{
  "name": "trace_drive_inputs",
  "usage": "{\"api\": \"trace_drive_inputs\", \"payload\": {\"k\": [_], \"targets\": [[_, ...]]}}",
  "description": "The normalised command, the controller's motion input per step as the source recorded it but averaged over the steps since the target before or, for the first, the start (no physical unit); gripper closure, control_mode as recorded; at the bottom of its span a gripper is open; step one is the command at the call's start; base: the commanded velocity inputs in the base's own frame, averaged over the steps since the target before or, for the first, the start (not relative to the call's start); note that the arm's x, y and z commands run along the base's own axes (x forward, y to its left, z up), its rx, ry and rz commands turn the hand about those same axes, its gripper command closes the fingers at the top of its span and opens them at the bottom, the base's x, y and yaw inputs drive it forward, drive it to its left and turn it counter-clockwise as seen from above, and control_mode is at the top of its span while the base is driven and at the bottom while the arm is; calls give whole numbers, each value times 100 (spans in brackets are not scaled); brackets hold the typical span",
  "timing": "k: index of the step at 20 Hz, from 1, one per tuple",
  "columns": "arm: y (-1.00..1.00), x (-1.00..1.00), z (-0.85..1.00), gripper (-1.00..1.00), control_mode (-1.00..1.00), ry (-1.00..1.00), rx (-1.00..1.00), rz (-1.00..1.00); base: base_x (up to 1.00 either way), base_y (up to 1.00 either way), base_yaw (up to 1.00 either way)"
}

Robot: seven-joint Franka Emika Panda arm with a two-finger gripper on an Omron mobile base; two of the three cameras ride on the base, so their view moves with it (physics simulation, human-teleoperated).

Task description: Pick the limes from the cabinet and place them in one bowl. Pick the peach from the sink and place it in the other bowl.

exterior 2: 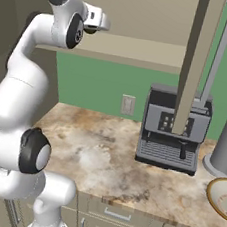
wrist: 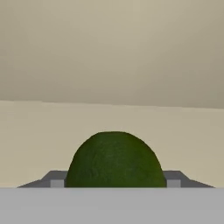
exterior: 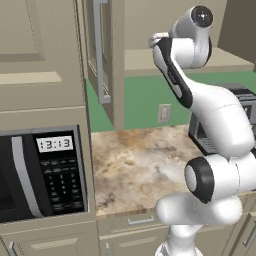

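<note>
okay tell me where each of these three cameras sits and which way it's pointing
Left base view: behind the arm's left, facing counter, microwave and cabinet; arm rises at right.
Right base view: behind its right, facing the same counter, coffee machine, bowl; arm at left.
Hand view: along the claw, a lime between its fingertips.
Both base views share counter and outlet.

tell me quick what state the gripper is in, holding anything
Gripper: a small dark green round lime sits between its two dark fingertips in the hand view; whether they are clamped on it cannot be told.
</note>
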Motion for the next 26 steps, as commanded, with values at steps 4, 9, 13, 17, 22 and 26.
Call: {"api": "trace_drive_inputs", "payload": {"k": [4,9,13,17,22,26], "targets": [[0,-98,2,100,-100,0,4,-6,0,0,0],[-4,-100,-3,100,-100,1,2,-5,0,0,0],[-18,-100,-15,100,-100,5,0,0,0,0,0],[-16,-100,-31,100,-100,9,0,0,0,0,0],[-12,-96,-36,100,-100,12,-1,-2,0,0,0],[-12,-86,-52,100,-100,11,0,-4,0,0,0]]}}
